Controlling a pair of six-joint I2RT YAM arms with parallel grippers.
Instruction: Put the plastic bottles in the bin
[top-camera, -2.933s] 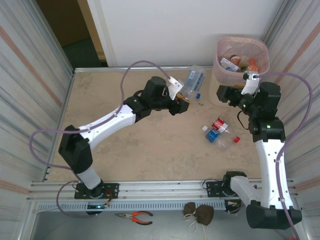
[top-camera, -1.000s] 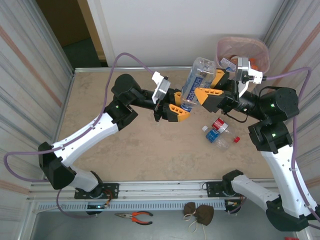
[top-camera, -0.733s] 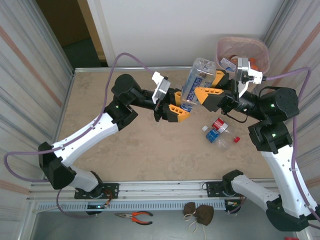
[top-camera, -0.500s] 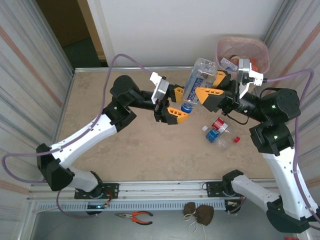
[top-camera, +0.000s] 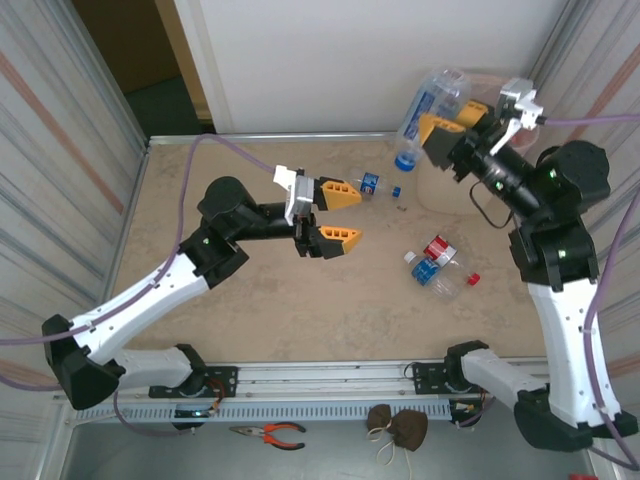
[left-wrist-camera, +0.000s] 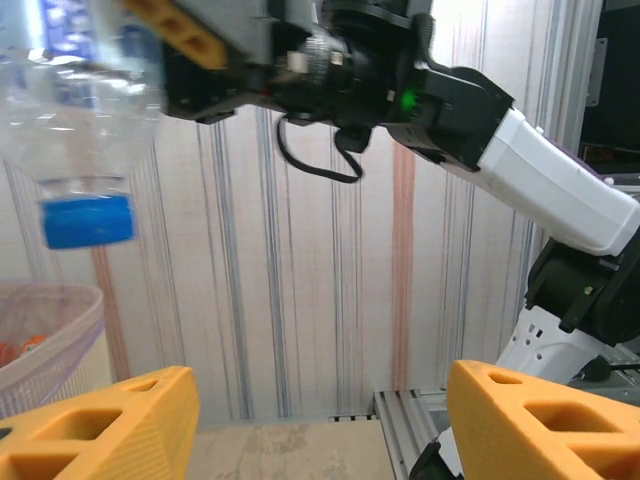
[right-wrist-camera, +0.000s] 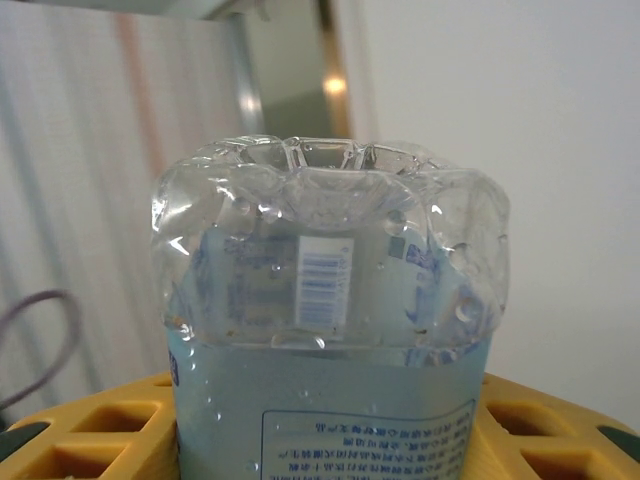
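We see the right claw clamped around the middle of a clear bottle with a pale blue label. The bottle hangs tilted, with its blue cap below the claw and its dimpled base above, and droplets speckle its wall. The pink mesh bin stands just behind that claw. The left claw is empty, its yellow fingers wide apart, well clear of the held bottle. A small bottle lies just beyond its upper finger. Two more bottles, red- and blue-labelled, lie together past its fingertips.
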